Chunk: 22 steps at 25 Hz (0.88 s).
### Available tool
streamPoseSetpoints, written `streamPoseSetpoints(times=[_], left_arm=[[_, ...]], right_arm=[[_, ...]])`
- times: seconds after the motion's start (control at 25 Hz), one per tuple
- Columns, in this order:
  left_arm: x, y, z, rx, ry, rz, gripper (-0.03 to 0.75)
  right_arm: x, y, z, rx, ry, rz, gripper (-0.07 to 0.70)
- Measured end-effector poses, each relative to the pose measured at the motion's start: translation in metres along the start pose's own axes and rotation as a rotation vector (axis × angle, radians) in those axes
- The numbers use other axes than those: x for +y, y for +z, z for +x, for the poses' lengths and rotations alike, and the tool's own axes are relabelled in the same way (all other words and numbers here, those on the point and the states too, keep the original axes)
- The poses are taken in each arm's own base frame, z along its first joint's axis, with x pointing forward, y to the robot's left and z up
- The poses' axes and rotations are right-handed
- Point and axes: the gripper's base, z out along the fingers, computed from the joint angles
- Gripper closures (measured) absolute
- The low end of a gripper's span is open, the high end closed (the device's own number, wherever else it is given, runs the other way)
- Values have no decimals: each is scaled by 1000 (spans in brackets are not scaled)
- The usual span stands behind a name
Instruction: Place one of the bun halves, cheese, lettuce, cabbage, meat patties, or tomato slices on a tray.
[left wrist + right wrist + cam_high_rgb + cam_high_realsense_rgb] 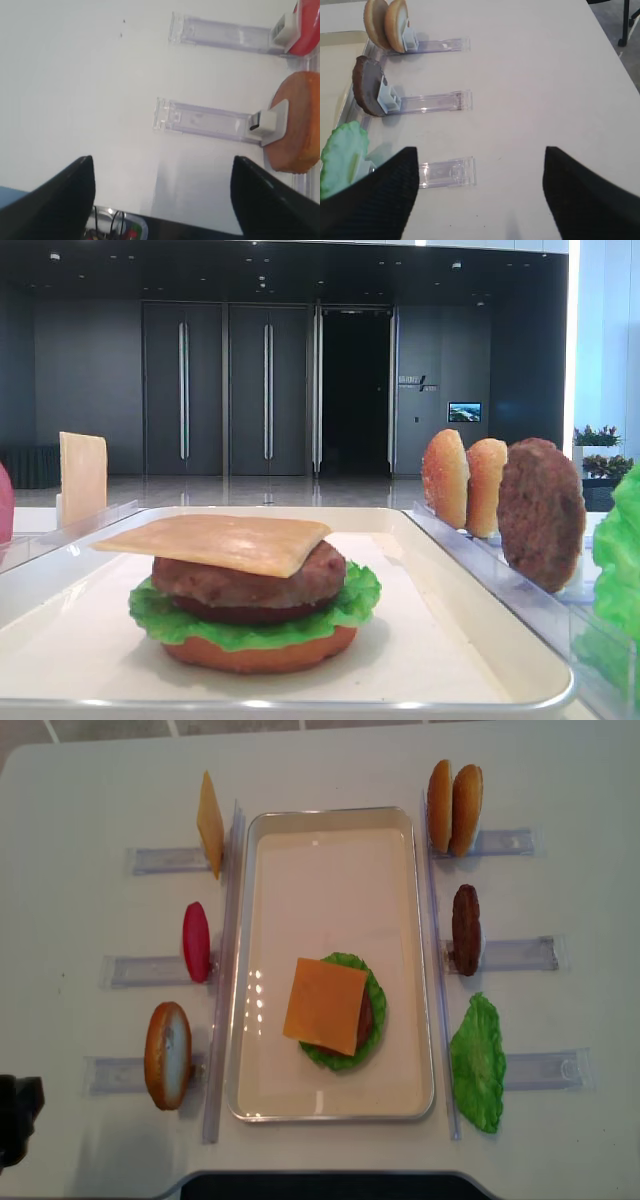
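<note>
1. Spread wide and holding nothing, the left gripper point(162, 200) hangs over bare white table point(80, 920) at the near left, its dark fingers point(60, 195) framing a clear plastic rack point(205, 120) that props up a bun half point(297, 122).
2. Jaws of the right gripper point(480, 192) also stand wide apart with nothing between them, above the table on the right side, near a clear rack point(447, 172) and a standing lettuce leaf point(342, 157).
3. At the middle of the table lies the white tray point(330, 1110); on its floor, toward the near end, sits a stack: a bun half point(260, 652) at the bottom, lettuce point(255, 625) on it, a meat patty point(250, 580) above, and a cheese slice point(215, 540) on top, overhanging the patty.
4. Left of the tray, from far to near, stand a second cheese slice point(210, 823), a red tomato slice point(196, 941) and the bun half point(167, 1054), each upright in its rack.
5. Right of the tray, from far to near, stand two bun halves point(454, 807) touching each other, a second meat patty point(465, 929) and the lettuce leaf point(478, 1062).
</note>
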Motion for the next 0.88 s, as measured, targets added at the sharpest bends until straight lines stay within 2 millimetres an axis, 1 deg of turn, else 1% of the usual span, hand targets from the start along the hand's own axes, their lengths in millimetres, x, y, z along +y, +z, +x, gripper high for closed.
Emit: streamPoseSetpoints(times=[0.24,0.44,0.6,0.88], left_arm=[[3,-24,20,-199,-23,16,71],[4,-37,36,-317,-15,32,71],[0,-40,40,-345,54,73,71],[-1,-40,40,-345,64,82,71]], right_arm=[[0,0,0,0,0,0,108],[0,0,0,0,0,0,108],[0,0,0,0,0,0,108],[0,0,0,0,-2,4,108]])
